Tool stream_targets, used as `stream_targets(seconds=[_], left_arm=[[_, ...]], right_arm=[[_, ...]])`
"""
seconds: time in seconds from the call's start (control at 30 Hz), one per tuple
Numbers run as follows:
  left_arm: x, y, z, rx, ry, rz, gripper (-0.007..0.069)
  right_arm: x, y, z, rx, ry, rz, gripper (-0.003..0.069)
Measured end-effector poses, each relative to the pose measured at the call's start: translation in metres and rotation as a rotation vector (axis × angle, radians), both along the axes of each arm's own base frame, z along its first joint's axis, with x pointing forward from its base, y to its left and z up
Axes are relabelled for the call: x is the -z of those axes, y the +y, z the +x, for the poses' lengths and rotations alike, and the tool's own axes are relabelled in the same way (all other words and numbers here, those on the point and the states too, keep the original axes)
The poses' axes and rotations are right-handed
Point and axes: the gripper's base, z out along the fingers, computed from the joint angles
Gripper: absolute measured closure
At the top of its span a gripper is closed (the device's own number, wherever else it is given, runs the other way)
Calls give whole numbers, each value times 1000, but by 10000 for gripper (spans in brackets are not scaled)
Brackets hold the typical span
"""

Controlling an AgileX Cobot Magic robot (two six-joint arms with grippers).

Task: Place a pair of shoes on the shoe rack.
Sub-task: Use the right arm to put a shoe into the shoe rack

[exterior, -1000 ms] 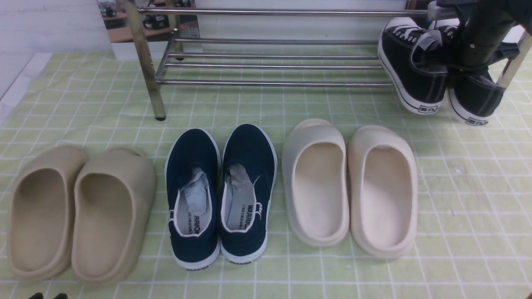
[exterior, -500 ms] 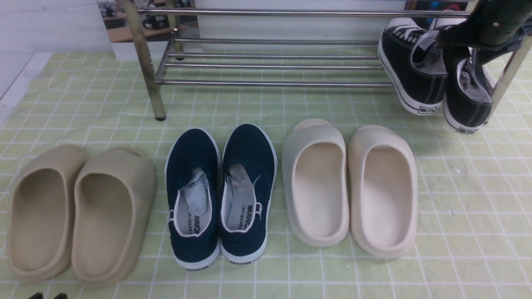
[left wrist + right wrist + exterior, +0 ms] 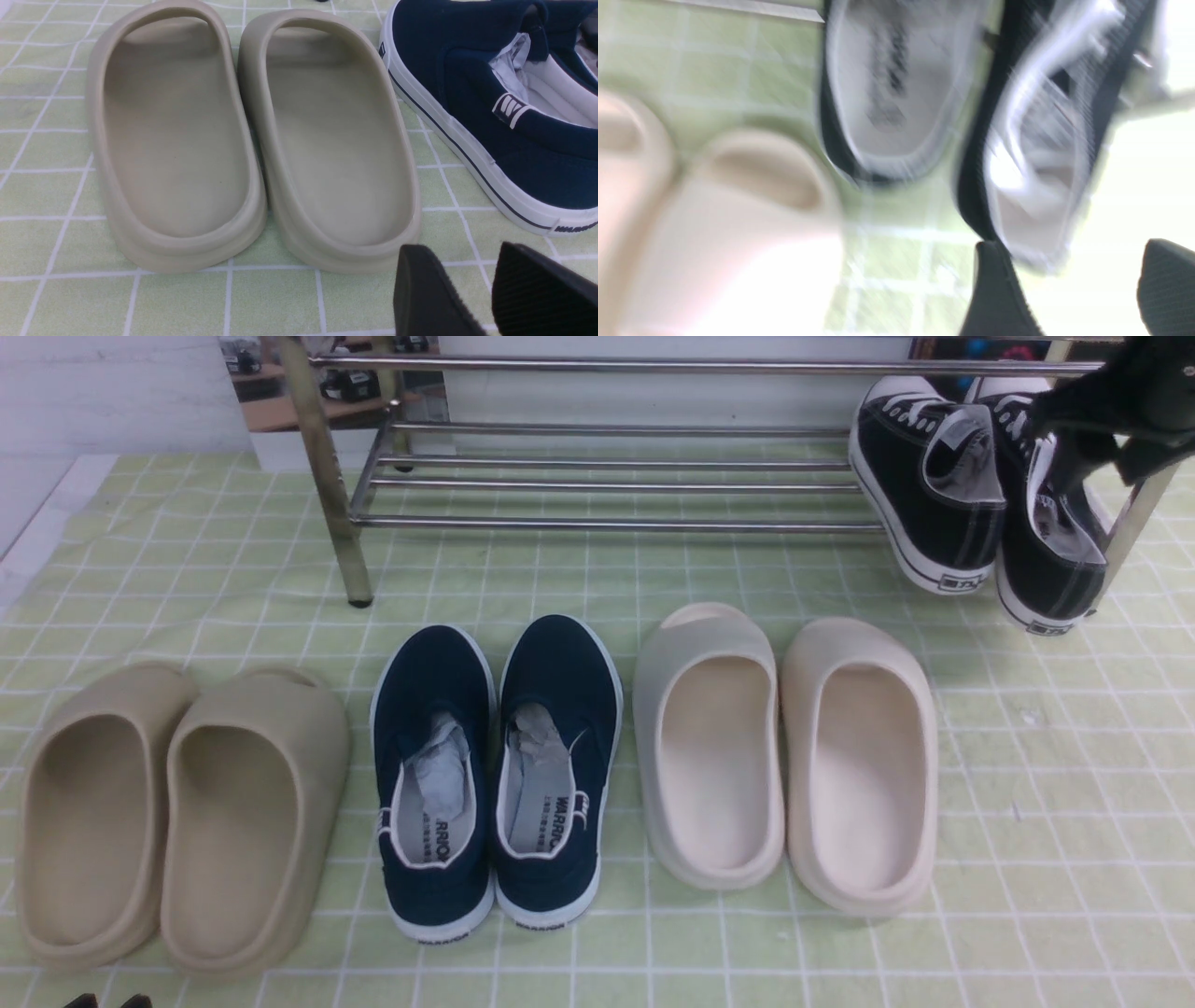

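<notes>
Both black sneakers [image 3: 971, 495] sit on the rack's [image 3: 616, 525] lower tier; since a moment ago the right hand [image 3: 1069, 284] has drawn off the outer one, fingers wide apart and empty, so placing looks essentially done.

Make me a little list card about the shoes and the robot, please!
Black sneakers: two, side by side on the rack's lower bars
Shoe rack: shiny bars, behind the floor shoes
Right gripper: open, holding nothing
Left gripper: open, near the tan clogs
Navy slip-ons: two, on the floor
Tan clogs: two, far left
Cream clogs: two, right of the navy slip-ons
</notes>
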Motion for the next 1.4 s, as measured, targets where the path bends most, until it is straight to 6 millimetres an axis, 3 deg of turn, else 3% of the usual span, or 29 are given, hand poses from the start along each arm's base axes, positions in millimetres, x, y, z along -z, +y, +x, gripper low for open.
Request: stream_targets(seconds=[0.07, 0.13, 0.2, 0.27, 0.3, 0.33, 0.37, 0.43, 0.53, 0.73, 0.97, 1.1, 1.4], left_arm=[[0, 0, 0, 0, 0, 0, 386], [0, 0, 0, 0, 0, 0, 386], [0, 0, 0, 0, 0, 0, 386], [0, 0, 0, 0, 0, 0, 386], [0, 0, 0, 0, 0, 0, 386], [0, 0, 0, 0, 0, 0, 386], [0, 0, 0, 0, 0, 0, 386], [0, 0, 0, 0, 0, 1, 386], [0, 0, 0, 0, 0, 1, 386], [0, 0, 0, 0, 0, 1, 386], [0, 0, 0, 0, 0, 1, 386], [0, 0, 0, 0, 0, 1, 386], [0, 0, 0, 0, 0, 1, 386]], right_arm=[[8, -8, -16, 47, 26, -12, 255], [29, -15, -31, 83, 74, -15, 295], [44, -16, -42, 91, 100, -17, 347], [72, -14, -50, 84, 121, -8, 438], [89, -13, -51, 80, 102, 1, 493], [92, -13, -50, 79, 100, 1, 502], [108, -13, -47, 72, 53, 5, 573], [122, -12, -38, 64, -23, 11, 650], [131, -11, -26, 57, -103, 18, 662], [122, -12, -21, 48, -179, 14, 662], [78, -15, -2, -43, -430, -101, 661], [64, -16, 5, -46, -462, -119, 659], [91, -18, 8, -8, -281, -116, 642]])
